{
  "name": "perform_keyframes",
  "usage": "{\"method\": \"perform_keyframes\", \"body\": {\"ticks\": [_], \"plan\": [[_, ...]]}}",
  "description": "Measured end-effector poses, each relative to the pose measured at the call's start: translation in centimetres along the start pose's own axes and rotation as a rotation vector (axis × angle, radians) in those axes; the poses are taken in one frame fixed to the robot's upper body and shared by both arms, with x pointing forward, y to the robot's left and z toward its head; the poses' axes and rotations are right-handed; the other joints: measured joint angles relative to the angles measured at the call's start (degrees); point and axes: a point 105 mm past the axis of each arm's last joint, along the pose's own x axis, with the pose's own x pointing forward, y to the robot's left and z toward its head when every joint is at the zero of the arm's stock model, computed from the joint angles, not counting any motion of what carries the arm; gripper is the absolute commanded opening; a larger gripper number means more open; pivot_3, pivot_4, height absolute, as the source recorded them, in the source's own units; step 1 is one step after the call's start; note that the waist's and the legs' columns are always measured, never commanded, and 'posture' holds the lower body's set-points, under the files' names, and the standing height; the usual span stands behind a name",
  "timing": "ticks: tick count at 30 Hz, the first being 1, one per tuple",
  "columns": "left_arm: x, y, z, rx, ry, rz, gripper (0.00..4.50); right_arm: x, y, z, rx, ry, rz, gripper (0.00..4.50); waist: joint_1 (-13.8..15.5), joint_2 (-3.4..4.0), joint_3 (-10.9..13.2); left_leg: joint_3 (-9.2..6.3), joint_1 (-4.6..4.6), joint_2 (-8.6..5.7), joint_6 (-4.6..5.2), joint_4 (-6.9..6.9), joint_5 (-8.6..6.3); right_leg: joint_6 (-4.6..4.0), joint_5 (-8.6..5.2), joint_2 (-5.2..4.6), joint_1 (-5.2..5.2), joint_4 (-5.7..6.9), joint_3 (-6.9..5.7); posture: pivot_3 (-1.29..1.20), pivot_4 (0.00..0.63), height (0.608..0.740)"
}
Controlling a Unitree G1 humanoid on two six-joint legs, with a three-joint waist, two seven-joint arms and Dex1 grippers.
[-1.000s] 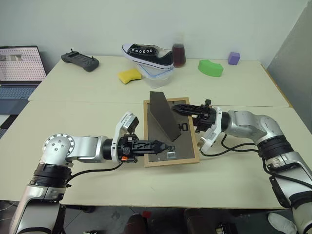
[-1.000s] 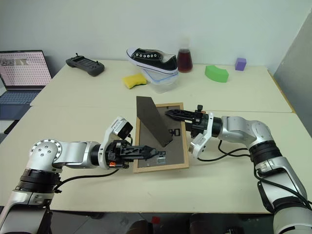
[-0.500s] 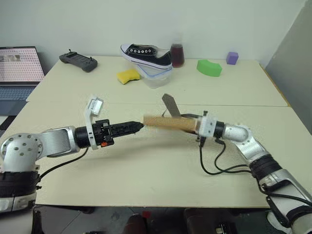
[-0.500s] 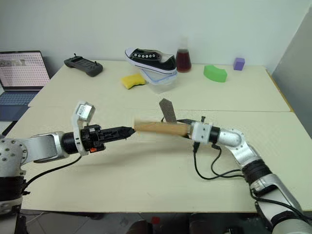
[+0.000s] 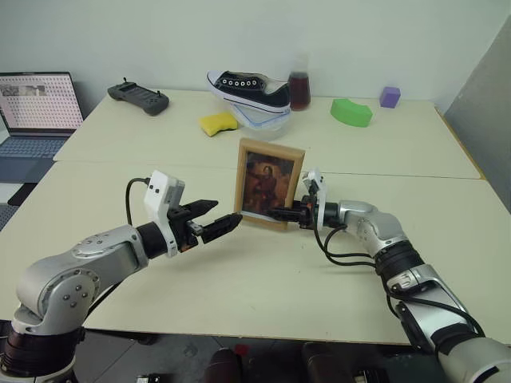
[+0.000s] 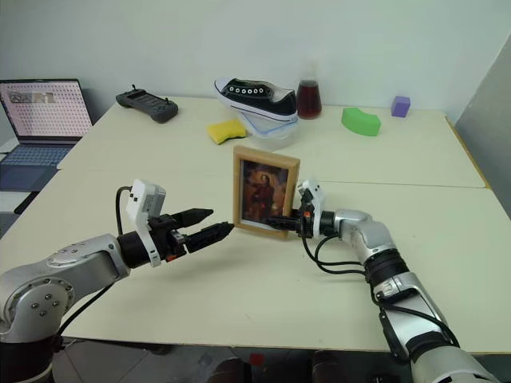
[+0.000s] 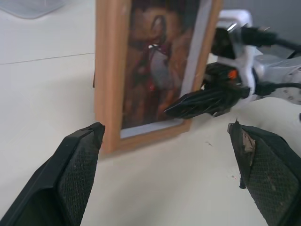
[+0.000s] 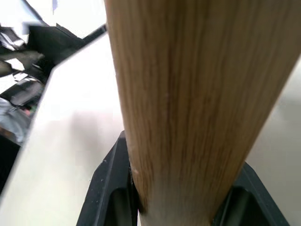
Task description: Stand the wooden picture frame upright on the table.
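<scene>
Cream worktop (image 5: pixel 263 271) carries frame (image 5: pixel 269 184), standing upright mid-worktop, portrait facing me. My right pincer (image 5: pixel 281 214) clamps frame's lower right edge, fingers either side of wood. My left pincer (image 5: pixel 217 223) spread wide, empty, just left of frame, not touching. Shoe (image 5: pixel 249 88), sponge (image 5: pixel 217 123) well behind at far edge.

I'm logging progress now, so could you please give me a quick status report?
Left gripper open, clear of frame. Right gripper shut on the wooden picture frame, upright on the table. Nothing in the way.
</scene>
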Motion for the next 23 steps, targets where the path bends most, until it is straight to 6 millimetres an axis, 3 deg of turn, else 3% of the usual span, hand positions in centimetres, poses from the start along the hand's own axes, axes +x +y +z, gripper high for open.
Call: {"method": "perform_keyframes", "body": {"ticks": [2,11,15,18,21,23], "plan": [[0.0,0.0,-0.3,0.006,0.013,-0.006,4.5,0.0,0.0,0.0,-0.041,0.005,0.001,2.06,-0.2,0.0,0.0,-0.03,0.0,0.04,0.0,0.0,0.0,0.0,0.0,0.04,0.0,0.0,-0.02,0.0,0.15,0.74],[0.7,0.8,-0.3,0.03,0.024,-0.031,4.5,-0.9,0.5,-0.8,-0.101,-0.016,-0.014,4.41,-0.1,0.0,0.0,-0.03,-0.01,0.03,0.0,-0.01,0.0,0.0,0.0,0.04,0.01,0.01,-0.02,0.0,0.15,0.74],[1.0,1.0,-0.2,0.039,0.033,-0.057,4.5,-3.8,0.2,-1.2,-0.164,0.018,-0.069,4.47,0.2,0.0,0.0,-0.05,-0.02,0.02,0.0,0.0,0.0,0.0,0.0,0.03,0.01,0.0,-0.05,0.0,0.15,0.74],[0.3,2.9,-0.2,0.055,0.065,-0.008,4.5,-7.9,0.0,-1.9,-0.218,0.09,-0.146,4.47,0.5,0.03,0.0,-0.04,-0.03,0.0,0.01,-0.01,0.0,0.01,0.0,0.03,0.01,-0.03,-0.04,0.0,0.15,0.74],[-0.2,4.7,0.0,0.085,0.083,0.035,4.5,-11.6,0.6,-0.3,-0.273,0.115,-0.207,4.47,0.2,0.08,0.1,-0.04,0.01,0.06,0.02,-0.02,-0.01,0.01,-0.01,0.13,0.02,-0.03,-0.01,0.0,0.15,0.74],[-0.3,5.3,0.3,0.1,0.077,0.048,4.5,-12.1,1.2,1.0,-0.291,0.089,-0.216,4.47,-0.2,0.09,0.1,-0.05,0.04,0.07,0.02,-0.04,-0.01,0.0,-0.01,0.17,0.02,-0.02,0.01,0.0,0.15,0.74]]}}
